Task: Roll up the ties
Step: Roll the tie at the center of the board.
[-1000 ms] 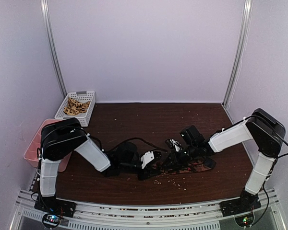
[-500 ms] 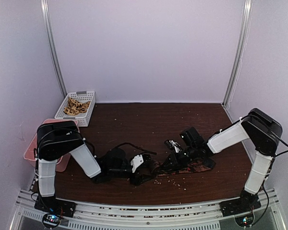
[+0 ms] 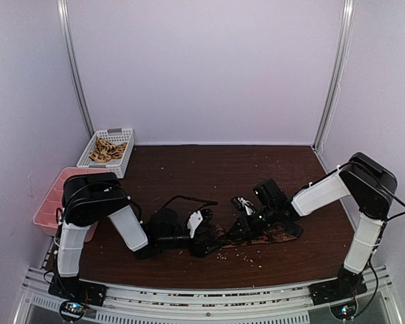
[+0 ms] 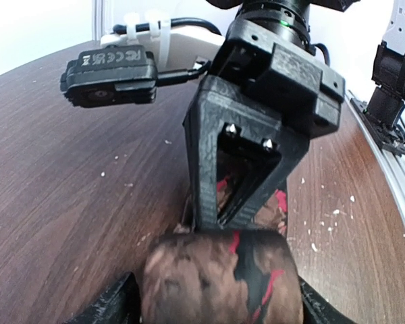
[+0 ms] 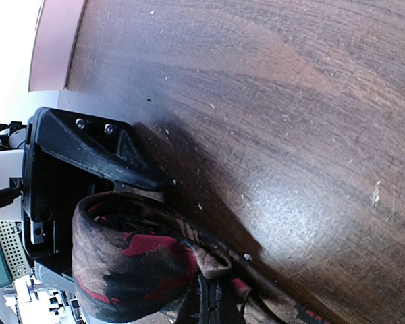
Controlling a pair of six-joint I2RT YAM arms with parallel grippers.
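Though partly rolled, one tie [image 4: 216, 283], one basket [image 3: 113, 132].

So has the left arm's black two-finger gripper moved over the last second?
Yes. Against the white lattice basket, the left gripper, holding the rolled dark patterned tie, has shifted left, toward the basket's side.
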